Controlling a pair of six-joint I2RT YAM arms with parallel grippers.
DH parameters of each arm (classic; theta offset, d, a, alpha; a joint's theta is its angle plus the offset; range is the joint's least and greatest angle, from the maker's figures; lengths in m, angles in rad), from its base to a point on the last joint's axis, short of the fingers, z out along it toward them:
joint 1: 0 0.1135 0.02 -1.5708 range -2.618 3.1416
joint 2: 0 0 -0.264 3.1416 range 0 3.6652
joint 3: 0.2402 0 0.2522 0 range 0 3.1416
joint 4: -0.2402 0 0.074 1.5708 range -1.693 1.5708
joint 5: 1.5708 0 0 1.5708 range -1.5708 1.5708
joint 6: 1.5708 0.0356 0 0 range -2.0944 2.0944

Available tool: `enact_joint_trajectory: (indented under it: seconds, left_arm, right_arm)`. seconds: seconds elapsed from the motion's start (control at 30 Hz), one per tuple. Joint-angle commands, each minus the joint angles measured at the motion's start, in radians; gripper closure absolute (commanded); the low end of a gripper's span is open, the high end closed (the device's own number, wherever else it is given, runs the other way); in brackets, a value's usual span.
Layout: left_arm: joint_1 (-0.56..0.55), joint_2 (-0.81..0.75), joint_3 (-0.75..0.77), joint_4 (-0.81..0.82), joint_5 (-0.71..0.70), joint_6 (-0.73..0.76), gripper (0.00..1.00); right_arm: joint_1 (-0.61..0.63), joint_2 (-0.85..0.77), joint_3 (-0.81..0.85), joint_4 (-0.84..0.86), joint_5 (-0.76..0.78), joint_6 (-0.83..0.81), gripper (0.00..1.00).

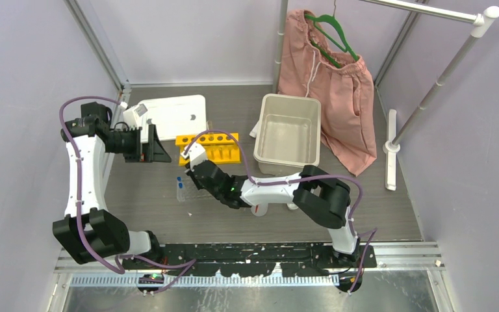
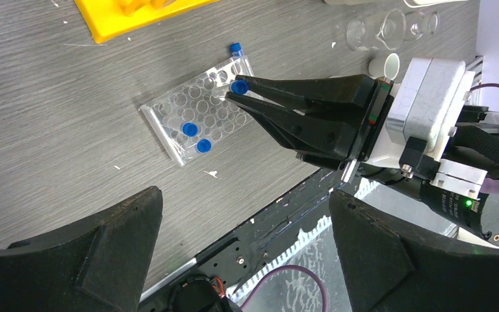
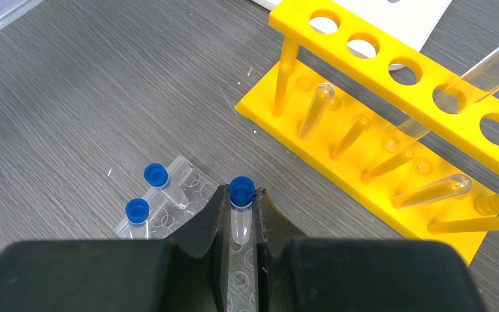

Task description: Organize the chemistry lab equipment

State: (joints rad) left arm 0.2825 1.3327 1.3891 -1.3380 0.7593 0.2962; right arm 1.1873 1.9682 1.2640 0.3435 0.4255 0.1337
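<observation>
The right gripper (image 3: 240, 196) pinches a blue-capped tube (image 3: 241, 211) upright over the grid rack (image 3: 188, 188); whether its tip sits in a hole cannot be told. Its own camera shows two more capped tubes (image 3: 156, 174) standing in the rack to the left, and glass tubes (image 3: 432, 190) leaning in the yellow rack (image 3: 390, 117). The left wrist view adds a fourth capped tube (image 2: 236, 47) at the rack's far corner, clear glassware (image 2: 390, 29) and a white cup (image 2: 384, 65) beside it. The left gripper (image 2: 243, 198) hangs above, fingers (image 2: 104, 253) spread wide and holding nothing. The top view shows a beige bin (image 1: 288, 107), a white tray (image 1: 169, 114), pink shorts (image 1: 328, 84) on a green hanger (image 1: 332, 29) and a white rail (image 1: 442, 78). The table (image 1: 143, 195) is grey wood-grain; the walls (image 1: 13, 65) are pale lilac
</observation>
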Motion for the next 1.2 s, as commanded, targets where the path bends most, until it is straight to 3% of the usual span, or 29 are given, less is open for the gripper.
enact_joint_trajectory:
  seconds: [0.0, 0.9, 0.97, 1.17]
  left_arm:
    - [0.004, -0.015, 0.016, 0.012, 0.008, 0.015, 0.01]
    - [0.005, -0.023, -0.004, 0.023, 0.001, 0.016, 0.0]
    - [0.006, -0.022, -0.002, 0.023, 0.001, 0.017, 0.0]
    - [0.005, -0.021, -0.001, 0.025, -0.008, 0.02, 0.0]
  right_arm:
    - [0.002, -0.019, -0.009, 0.065, 0.022, 0.011, 0.99]
    - [0.013, -0.051, -0.111, 0.178, -0.015, 0.034, 0.99]
    - [0.013, -0.042, -0.12, 0.192, -0.016, 0.035, 0.94]
    - [0.012, -0.048, -0.163, 0.222, -0.025, 0.057, 0.63]
